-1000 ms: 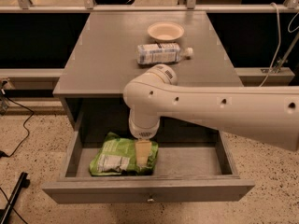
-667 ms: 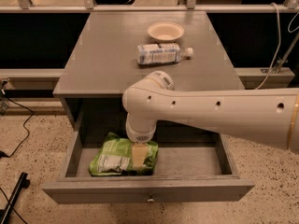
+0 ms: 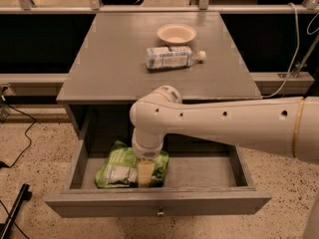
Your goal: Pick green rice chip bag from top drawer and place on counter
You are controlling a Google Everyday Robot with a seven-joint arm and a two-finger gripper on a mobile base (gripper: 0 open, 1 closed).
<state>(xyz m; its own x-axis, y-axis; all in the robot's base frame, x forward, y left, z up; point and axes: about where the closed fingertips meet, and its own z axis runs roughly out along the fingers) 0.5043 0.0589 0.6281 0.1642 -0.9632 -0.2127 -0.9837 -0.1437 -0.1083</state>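
The green rice chip bag point(image 3: 117, 166) lies crumpled in the left half of the open top drawer point(image 3: 209, 203), white label panel facing up. My gripper point(image 3: 145, 174) reaches down from the big white arm into the drawer and rests on the bag's right part, near the drawer's front wall. The arm's wrist hides the middle of the bag. The grey counter point(image 3: 109, 68) is above the drawer.
A white-blue labelled bottle point(image 3: 169, 57) lies on its side on the counter, with a shallow cream bowl point(image 3: 176, 33) behind it. The right half of the drawer floor is bare. Cables run over the speckled floor at left.
My arm has shifted a little left and come lower, bringing the gripper down onto the bag. The bag, bottle and bowl have not moved.
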